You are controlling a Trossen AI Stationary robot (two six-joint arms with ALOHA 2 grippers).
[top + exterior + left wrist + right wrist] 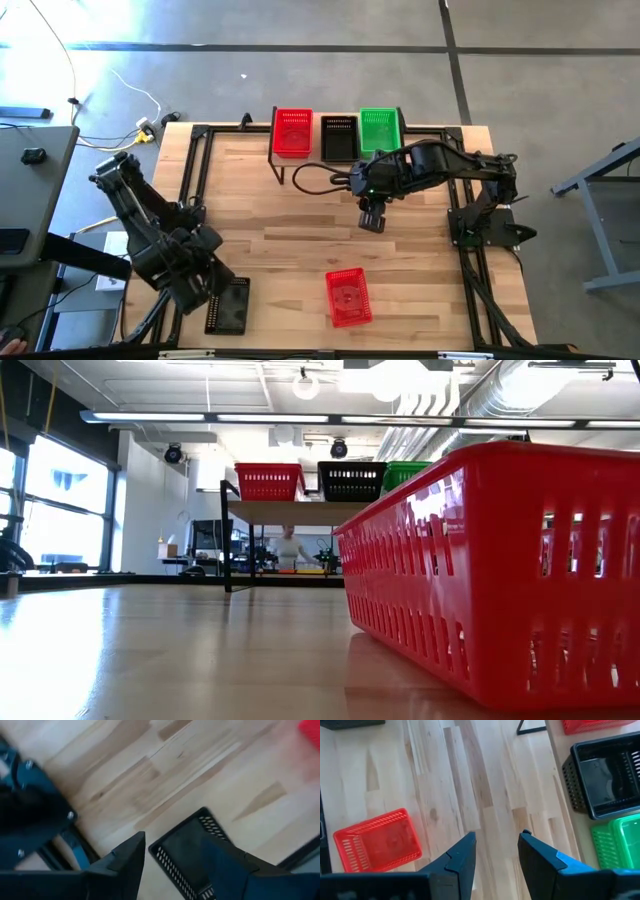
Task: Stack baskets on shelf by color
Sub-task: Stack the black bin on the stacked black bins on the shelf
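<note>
The shelf [300,160] stands at the table's far edge. On its top a red basket [292,132], a black basket [338,138] and a green basket [380,130] sit side by side. Another red basket [348,297] rests on its base near the table's near edge. A black basket [228,305] lies at the near left. My left gripper [172,865] is part open, above that black basket [192,845]. My right gripper [497,852] is part open and empty above mid-table, in front of the shelf. My left gripper comes at the black basket's left wall [160,857] slanting from above. Its outer finger does not touch it; I cannot tell whether the other finger does. The basket rests flat on the table.
Black frame rails [195,170] run along the table's left, right and far edges. My right arm's cable [310,180] loops in the air above the wood in front of the shelf. Bare wood lies between the shelf and the near red basket [377,842]. A person [290,545] shows far behind the shelf.
</note>
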